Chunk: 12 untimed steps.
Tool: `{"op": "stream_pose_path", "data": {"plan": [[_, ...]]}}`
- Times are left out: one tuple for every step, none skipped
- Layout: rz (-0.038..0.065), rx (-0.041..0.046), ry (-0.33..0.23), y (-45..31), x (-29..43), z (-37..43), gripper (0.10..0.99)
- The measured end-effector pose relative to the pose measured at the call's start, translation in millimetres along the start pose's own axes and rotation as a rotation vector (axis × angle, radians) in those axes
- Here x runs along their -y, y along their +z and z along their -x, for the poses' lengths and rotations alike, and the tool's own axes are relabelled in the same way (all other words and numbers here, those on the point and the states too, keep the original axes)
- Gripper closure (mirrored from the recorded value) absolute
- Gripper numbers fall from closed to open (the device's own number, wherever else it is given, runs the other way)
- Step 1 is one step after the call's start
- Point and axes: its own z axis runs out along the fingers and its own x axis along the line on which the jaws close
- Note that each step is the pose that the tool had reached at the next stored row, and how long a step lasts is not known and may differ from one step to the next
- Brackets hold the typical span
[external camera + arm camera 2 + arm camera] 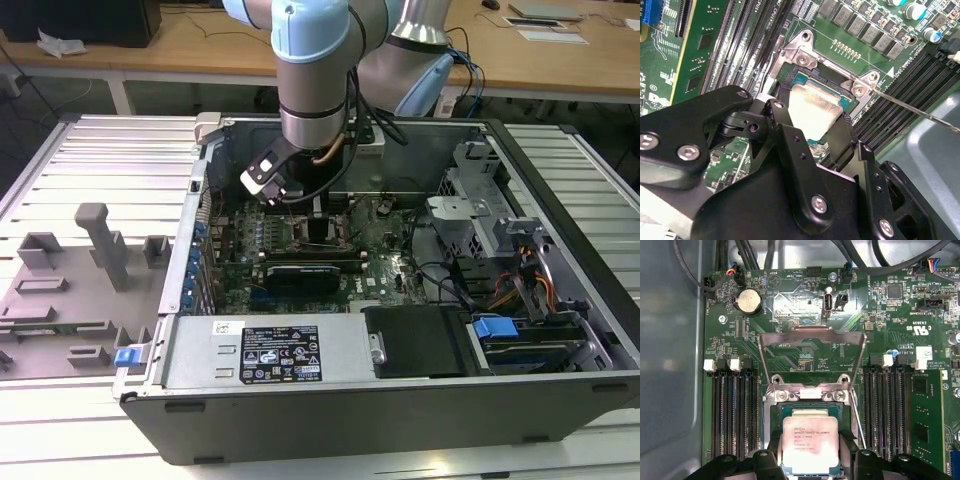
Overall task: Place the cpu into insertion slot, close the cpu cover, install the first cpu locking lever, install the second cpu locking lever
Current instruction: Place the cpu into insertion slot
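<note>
Exterior view: I note arm (312, 90) vertical, drive cage (470, 215) at its 3 o'clock; gripper (811, 445) grasping cpu (810, 437) at insertion slot (807, 409), cpu cover (812, 334) raised.

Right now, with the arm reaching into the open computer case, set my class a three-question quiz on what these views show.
1. True or false: the thin silvery metal-frame cpu cover stands raised open.
2. What is the black gripper shut on? A) a long black card B) the flat silvery-grey square cpu C) a cable
3. Fill in: the cpu sits over the grey-edged square insertion slot on the ______ circuit board.
Key: 1 true; 2 B; 3 green.
</note>
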Motion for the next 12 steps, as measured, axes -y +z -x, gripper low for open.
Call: {"op": "stream_pose_path", "data": {"plan": [[0.000, 0.0000, 0.000, 0.0, -0.1, 0.0, 0.545], [0.000, 0.0000, 0.000, 0.0, -0.1, 0.0, 0.545], [0.000, 0.0000, 0.000, 0.0, -0.1, 0.0, 0.545], [0.000, 0.0000, 0.000, 0.0, -0.1, 0.0, 0.533], [0.000, 0.0000, 0.000, 0.0, -0.2, 0.0, 0.533], [0.000, 0.0000, 0.000, 0.0, -0.2, 0.0, 0.471], [0.000, 0.0000, 0.000, 0.0, -0.2, 0.0, 0.471], [0.000, 0.0000, 0.000, -0.1, -0.3, 0.0, 0.471], [0.000, -0.0001, 0.000, -3.2, -0.5, -0.1, 0.471], [0.000, 0.0000, 0.000, -5.3, -0.7, -0.2, 0.471], [0.000, 0.0000, 0.000, -6.7, -0.8, -0.2, 0.471], [0.000, -0.0001, 0.000, -7.9, -0.9, -0.3, 0.471]]}}
